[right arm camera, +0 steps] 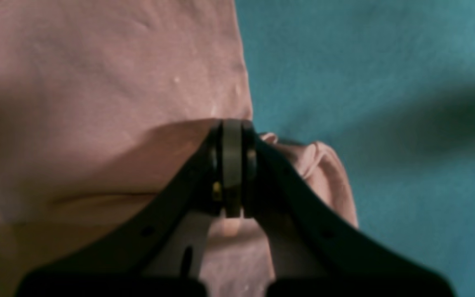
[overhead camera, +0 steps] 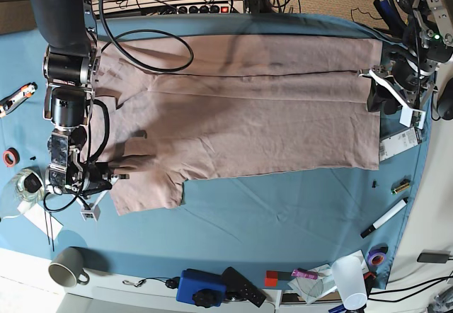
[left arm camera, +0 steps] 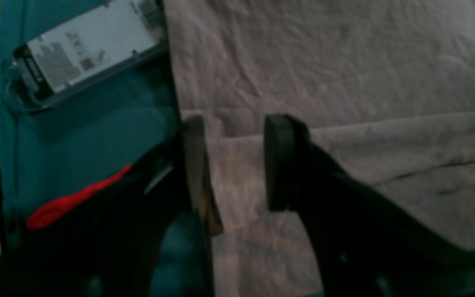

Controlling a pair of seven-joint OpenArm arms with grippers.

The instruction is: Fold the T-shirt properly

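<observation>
The T-shirt (overhead camera: 241,107) lies spread across the blue table cloth (overhead camera: 283,221). My right gripper (right arm camera: 232,165) pinches its sleeve edge thinly, so it may slip; my left gripper (left arm camera: 233,165), jaws spread above the hem, holds nothing, so lifting would skew the fold.

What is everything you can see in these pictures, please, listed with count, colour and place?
T-shirt: one, dusty pink, spread flat across the table, top strip folded over.
Table cloth: one, blue, under the shirt.
Mug: one, grey, near-left corner in the base view.
Paper cup: one, white, near-right corner.
Marker: one, white with black tip, right edge.
Blue box: one, near edge.
Tape roll: one, red, left edge.
Labelled card: one, white and grey, beside the shirt's hem.
Power strip: one, black, far edge.
Right pincer: shut on the T-shirt at a sleeve edge.
Left pincer: open, hovering above the shirt's edge.
</observation>
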